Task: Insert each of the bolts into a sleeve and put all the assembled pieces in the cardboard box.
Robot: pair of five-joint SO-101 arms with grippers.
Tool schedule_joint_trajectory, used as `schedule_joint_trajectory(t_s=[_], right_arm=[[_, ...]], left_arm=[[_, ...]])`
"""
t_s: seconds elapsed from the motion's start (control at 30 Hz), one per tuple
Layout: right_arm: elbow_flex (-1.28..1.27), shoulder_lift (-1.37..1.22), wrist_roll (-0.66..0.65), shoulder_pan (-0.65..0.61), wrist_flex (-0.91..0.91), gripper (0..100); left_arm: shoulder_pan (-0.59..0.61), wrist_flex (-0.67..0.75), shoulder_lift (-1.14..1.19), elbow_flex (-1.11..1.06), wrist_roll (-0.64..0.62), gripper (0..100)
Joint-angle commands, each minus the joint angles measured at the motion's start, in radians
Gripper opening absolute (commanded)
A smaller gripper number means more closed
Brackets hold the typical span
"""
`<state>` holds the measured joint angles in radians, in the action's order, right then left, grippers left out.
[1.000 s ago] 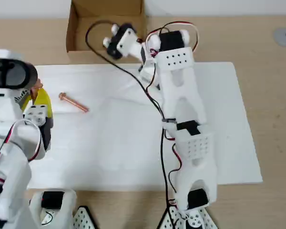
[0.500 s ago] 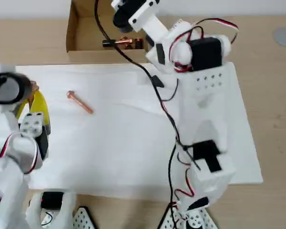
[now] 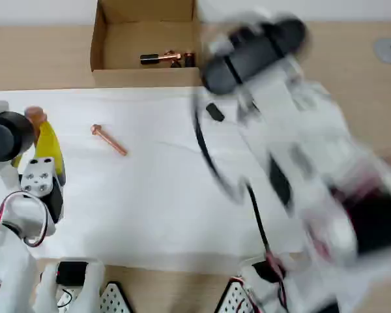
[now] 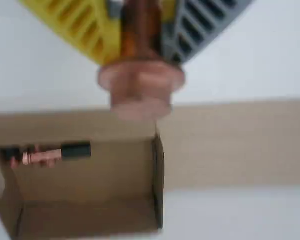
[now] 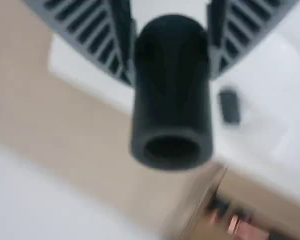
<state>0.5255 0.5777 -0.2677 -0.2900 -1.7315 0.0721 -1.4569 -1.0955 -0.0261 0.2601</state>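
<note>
My left gripper (image 4: 140, 35) is shut on a copper bolt (image 4: 140, 75), head outward; in the high view it stands at the mat's left edge (image 3: 38, 124). My right gripper (image 5: 171, 65) is shut on a black sleeve (image 5: 171, 120), open end outward, and the blurred right arm (image 3: 300, 150) rises large over the mat's right side. A second copper bolt (image 3: 109, 139) lies loose on the white mat (image 3: 150, 195). A small black sleeve (image 3: 214, 112) (image 5: 229, 106) lies near the mat's far edge. The cardboard box (image 3: 101, 39) (image 4: 157, 170) holds an assembled piece (image 3: 166, 59) (image 4: 45, 154).
The box stands on the wooden table just beyond the mat's far edge. A round grey disc (image 3: 390, 49) sits at the table's far right. The arm bases (image 3: 72, 287) stand at the near edge, with loose cables trailing over the mat.
The right arm has swung away from over the box, to the right and up toward the camera, still holding its sleeve. The left arm with its bolt has shifted slightly.
</note>
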Motion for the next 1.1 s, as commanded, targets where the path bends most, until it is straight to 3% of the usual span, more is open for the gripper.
schedule_joint_trajectory(t_s=[0.0, 0.27, 0.47, 0.63, 0.83, 1.07], right_arm=[[-0.127, 0.185, 0.011, 0.013, 0.037, 1.0], [-0.545, 0.466, 0.017, 0.010, 0.075, 1.0], [-0.805, 0.633, 0.020, -0.051, 0.147, 1.0], [-1.004, 0.814, 0.081, -0.186, 0.308, 1.0], [-1.319, 1.072, 0.089, -0.236, 0.586, 1.0], [-1.661, 1.351, 0.316, -0.240, 0.822, 1.0]], left_arm=[[0.008, 0.080, 0.001, 0.005, 0.000, 1], [0.002, 0.226, 0.002, -0.046, 0.000, 1], [-0.153, 0.298, -0.001, -0.100, 0.000, 1], [-0.259, 0.393, 0.008, -0.126, -0.021, 1], [-0.299, 0.532, 0.005, -0.272, -0.037, 1], [-0.382, 0.628, 0.005, -0.408, -0.035, 1]])
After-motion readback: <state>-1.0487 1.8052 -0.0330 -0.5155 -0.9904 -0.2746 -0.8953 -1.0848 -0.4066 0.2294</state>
